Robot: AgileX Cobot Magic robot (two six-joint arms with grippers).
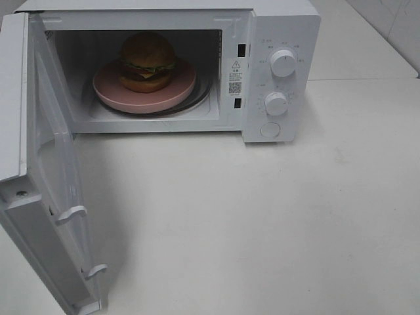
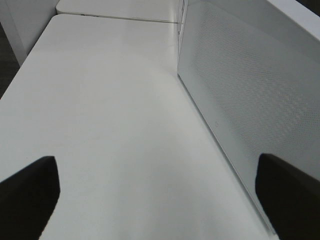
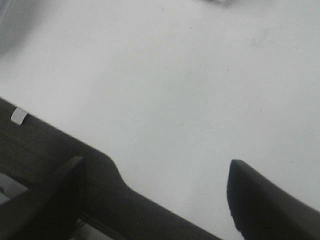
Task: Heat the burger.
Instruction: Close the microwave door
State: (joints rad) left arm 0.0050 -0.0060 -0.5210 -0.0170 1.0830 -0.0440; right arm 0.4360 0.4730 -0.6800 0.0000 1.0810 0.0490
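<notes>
The burger (image 1: 146, 61) with a golden-brown bun, lettuce and a dark patty sits on a round pink plate (image 1: 108, 92) inside the white microwave (image 1: 289, 26). The microwave door (image 1: 46, 170) stands wide open toward the front left. Neither arm shows in the exterior view. My left gripper (image 2: 157, 197) is open and empty over the white table, next to the door's perforated panel (image 2: 250, 100). My right gripper (image 3: 155, 192) is open and empty above the table's front edge.
The microwave's two knobs (image 1: 283, 63) and a round button (image 1: 270, 130) are on its right panel. The white table (image 1: 262, 223) stretches in front. A dark floor strip (image 3: 60, 165) lies beyond the table edge in the right wrist view.
</notes>
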